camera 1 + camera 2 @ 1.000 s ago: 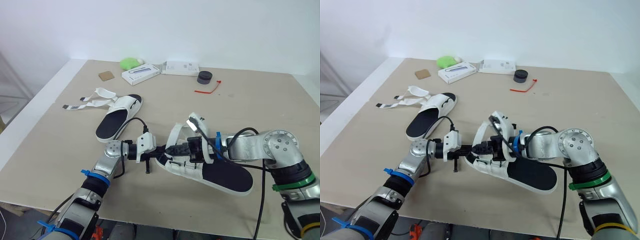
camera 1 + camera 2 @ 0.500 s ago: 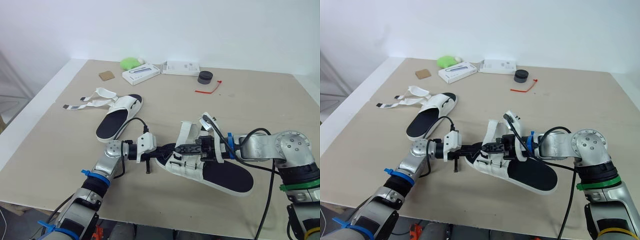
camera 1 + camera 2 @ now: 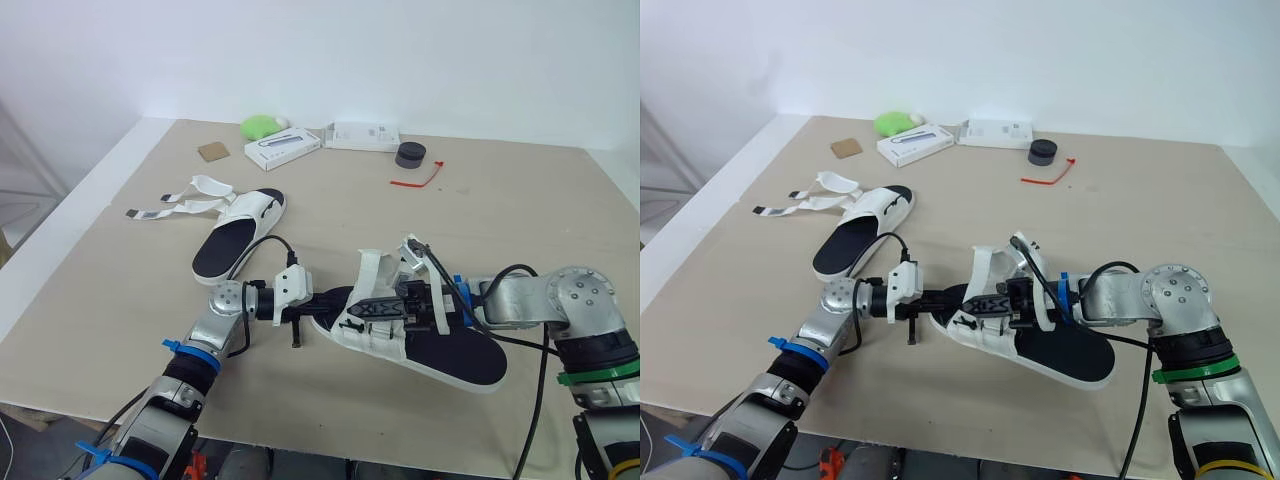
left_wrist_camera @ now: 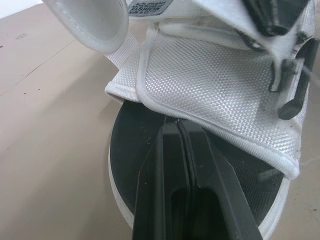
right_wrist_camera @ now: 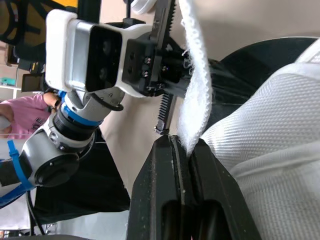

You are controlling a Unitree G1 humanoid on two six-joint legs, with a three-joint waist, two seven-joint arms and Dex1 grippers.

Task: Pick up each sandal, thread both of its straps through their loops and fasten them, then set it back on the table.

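Pale wall is seen behind a wide beige table (image 3: 560,220), on which the work is laid out. Two sandals are counted. The near sandal (image 3: 440,352) is placed at the middle of the near edge, between the two arms, with its heel to the right; whether its toe is raised off the surface cannot be told. The far sandal (image 3: 236,238) is set to the far left, flat on the table, and its loose straps (image 3: 165,208) are spread out to the left, unthreaded.

The left gripper (image 4: 178,122) is brought in over the toe end of the near sandal, its jaws pressed together with the tips at the hem of the white upper; whether any fabric is pinched cannot be told. The right gripper (image 5: 186,145) is clamped on a white strap (image 5: 195,100) of the same sandal, which is drawn up from the upper.

The task is judged to be at an early stage. One strap of the near sandal is being handled and is not seen fastened; its other strap cannot be judged. The far sandal is untouched, so both its straps are left to be threaded and fastened.

Along the far edge are counted one green object (image 3: 262,126), one brown square (image 3: 212,151), a white box (image 3: 282,148), a second white box (image 3: 362,135), one dark round object (image 3: 409,154) and one red tie (image 3: 415,178).
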